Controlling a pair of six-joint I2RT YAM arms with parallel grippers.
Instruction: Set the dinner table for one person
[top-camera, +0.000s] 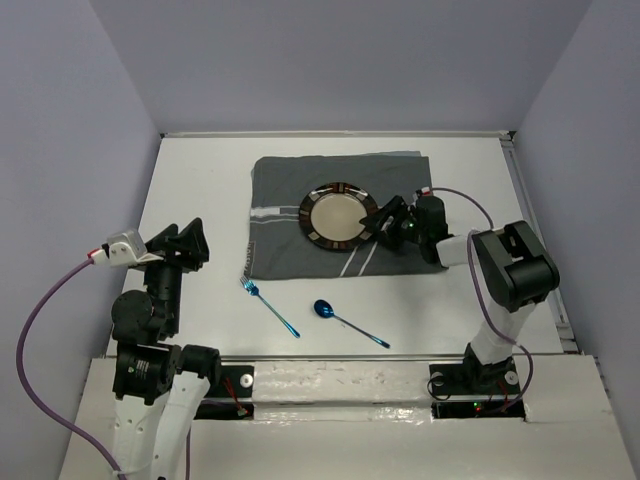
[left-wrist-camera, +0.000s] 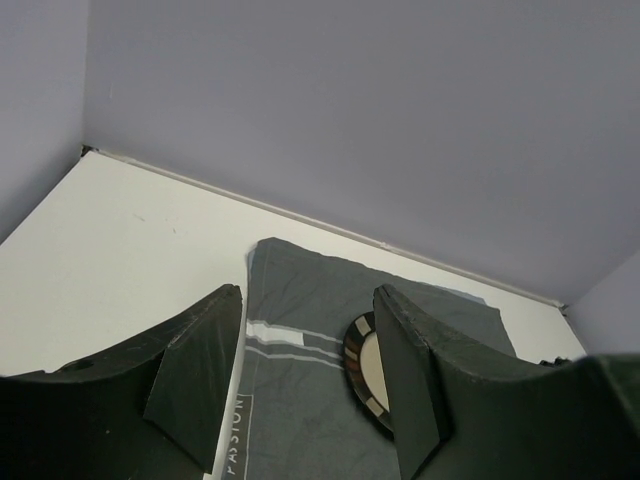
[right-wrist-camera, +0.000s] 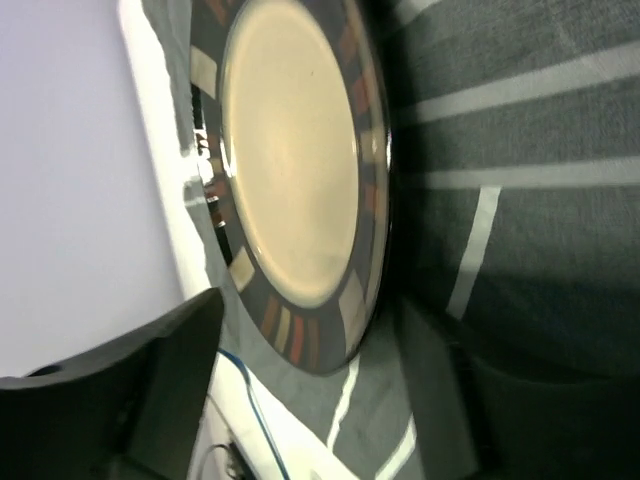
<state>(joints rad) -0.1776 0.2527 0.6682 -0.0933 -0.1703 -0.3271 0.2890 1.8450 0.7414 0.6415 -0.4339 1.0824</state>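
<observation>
Now your right gripper (top-camera: 384, 220) sits parted beside the plate (top-camera: 337, 215) at frame centre; your left gripper (top-camera: 194, 243) gapes empty.

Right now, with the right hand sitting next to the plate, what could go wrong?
1. The right hand is open right at the rim of the plate; closing or sliding may shove the plate or bunch the wrinkled mat under it.
2. The fork and spoon lie flat on the dinner table, just off the mat's near edge. Being thin, they may skid away rather than lift when grabbed.
</observation>
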